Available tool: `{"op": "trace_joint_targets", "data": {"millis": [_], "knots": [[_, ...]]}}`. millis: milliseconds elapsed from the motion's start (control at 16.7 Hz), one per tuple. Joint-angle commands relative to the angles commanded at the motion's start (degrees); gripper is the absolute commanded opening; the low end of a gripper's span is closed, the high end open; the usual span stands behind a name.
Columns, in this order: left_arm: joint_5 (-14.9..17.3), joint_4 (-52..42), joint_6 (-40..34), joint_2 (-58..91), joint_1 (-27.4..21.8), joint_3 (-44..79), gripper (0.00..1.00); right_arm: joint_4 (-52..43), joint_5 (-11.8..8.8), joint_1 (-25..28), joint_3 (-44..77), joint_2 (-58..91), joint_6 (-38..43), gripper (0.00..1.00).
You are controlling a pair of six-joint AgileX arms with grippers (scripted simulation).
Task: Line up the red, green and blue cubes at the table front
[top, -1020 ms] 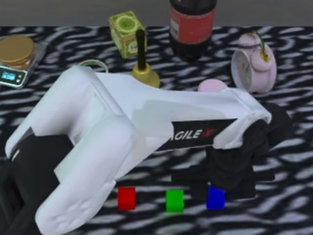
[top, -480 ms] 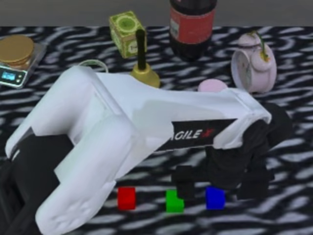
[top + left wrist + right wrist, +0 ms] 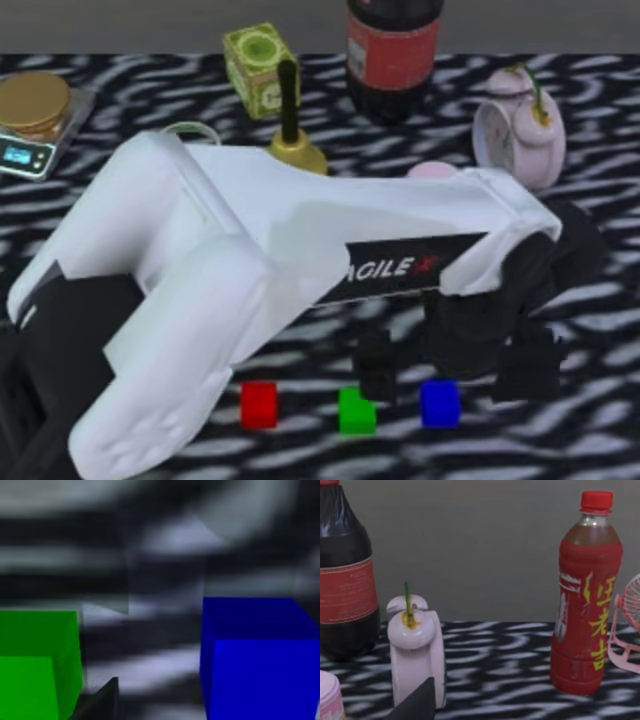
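Note:
Three small cubes stand in a row on the zebra-striped table front (image 3: 520, 455): the red cube (image 3: 259, 405) at left, the green cube (image 3: 355, 411) in the middle, the blue cube (image 3: 440, 403) at right. My left gripper (image 3: 452, 368) hangs open just behind the blue cube, its dark fingers (image 3: 378, 365) spread wide to either side and touching nothing. The left wrist view shows the green cube (image 3: 37, 665) and the blue cube (image 3: 260, 660) close up on the stripes. My right arm is outside the top view; only one fingertip (image 3: 420, 700) shows in its wrist view.
Along the back stand a scale (image 3: 30, 120), a yellow-green box (image 3: 258, 68), a brass bell (image 3: 292, 140), a cola bottle (image 3: 392, 55), a pink jar (image 3: 435, 172) and a pink alarm clock (image 3: 520, 125). The right wrist view adds a red tea bottle (image 3: 587, 595) and a pink fan (image 3: 627, 625).
My left gripper's fingers have spread apart off the blue cube and drawn back from it a little. All three cubes stay where they were.

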Motion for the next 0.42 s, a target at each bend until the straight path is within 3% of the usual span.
{"op": "trace_joint_targets", "data": {"millis": [420], "knots": [[-0.04, -11.07, -0.26, -3.36, 0.96, 7.46, 1.0, 0.0, 0.0, 0.0, 0.0, 0.0, 0.0, 1.0]]}}
